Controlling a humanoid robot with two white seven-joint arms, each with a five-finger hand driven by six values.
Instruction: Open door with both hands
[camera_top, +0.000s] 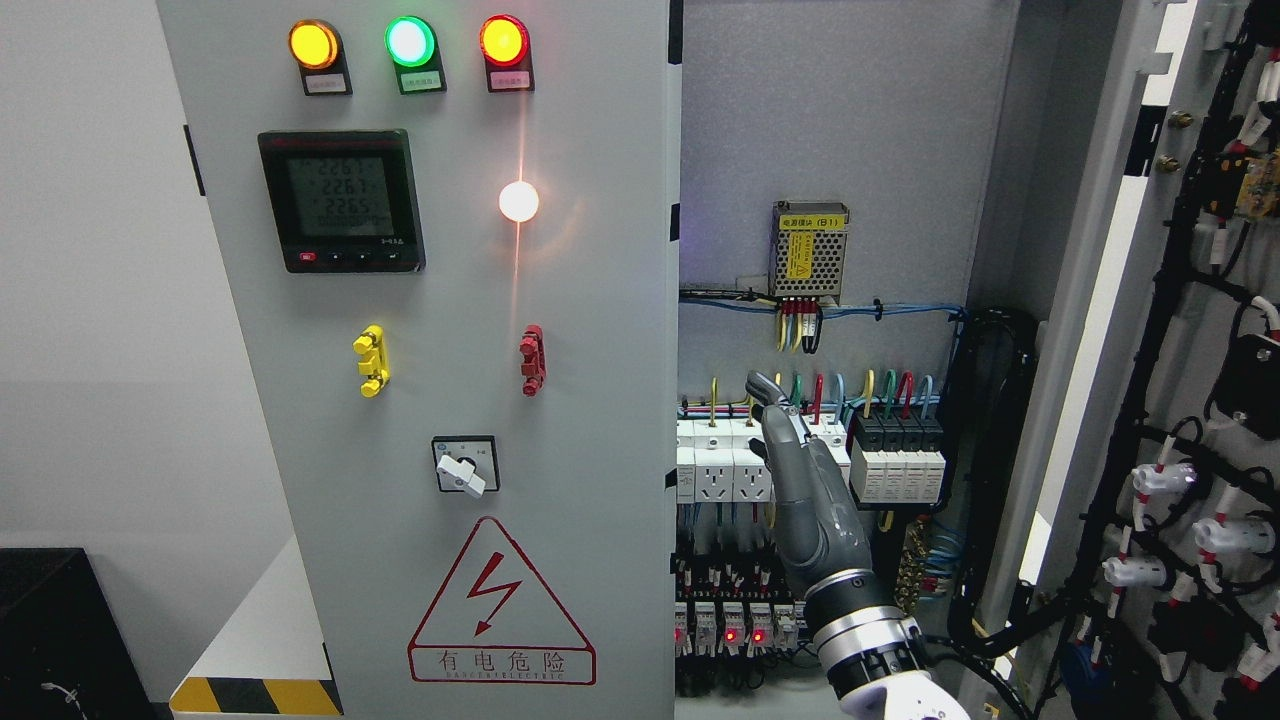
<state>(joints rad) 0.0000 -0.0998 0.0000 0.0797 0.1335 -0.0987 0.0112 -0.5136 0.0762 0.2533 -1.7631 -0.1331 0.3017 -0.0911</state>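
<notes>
The grey left door (600, 450) of the electrical cabinet stands shut or nearly so. It carries three lit lamps, a meter (340, 200), two small handles, a rotary switch (465, 465) and a red warning triangle. The right door (1100, 300) is swung wide open to the right, its wired inner side (1200, 500) facing me. My right hand (775, 415) rises from the bottom edge in front of the open cabinet interior (830, 150). Its fingers are stretched upward and hold nothing, just right of the left door's free edge. It touches neither door. My left arm does not show.
Inside the cabinet are a power supply (808, 250), white sockets (715, 465), breakers (895, 455) and bundled cables (985, 480). A black box (50, 630) sits at the lower left, beside a yellow-and-black striped base (255, 695).
</notes>
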